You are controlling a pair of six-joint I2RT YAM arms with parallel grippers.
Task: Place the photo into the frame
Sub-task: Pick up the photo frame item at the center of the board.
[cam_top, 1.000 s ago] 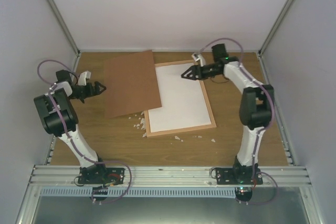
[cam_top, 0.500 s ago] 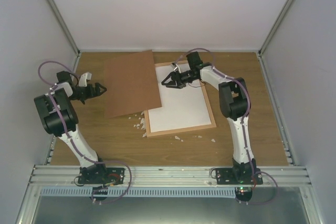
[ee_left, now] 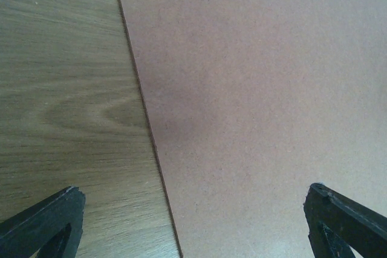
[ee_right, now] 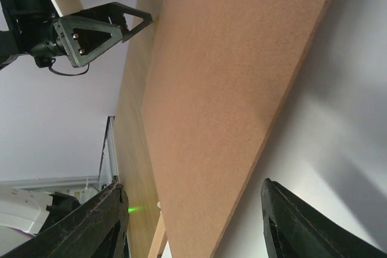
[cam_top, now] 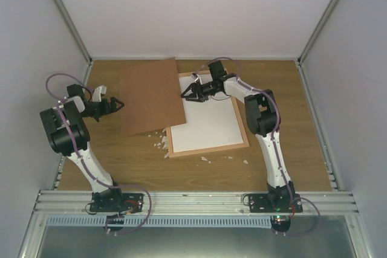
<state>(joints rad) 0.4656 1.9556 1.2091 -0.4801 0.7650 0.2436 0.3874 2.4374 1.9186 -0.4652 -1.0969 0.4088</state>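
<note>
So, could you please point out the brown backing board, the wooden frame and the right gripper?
brown backing board (cam_top: pixel 151 96): top view, middle of its face.
wooden frame (cam_top: pixel 208 150): top view, its near rail.
right gripper (cam_top: pixel 185 95): top view, between its fingertips.

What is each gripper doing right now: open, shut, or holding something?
Left gripper: open, holding nothing, beside the brown backing board.
Right gripper: open, holding nothing, at that board's opposite edge.
</note>
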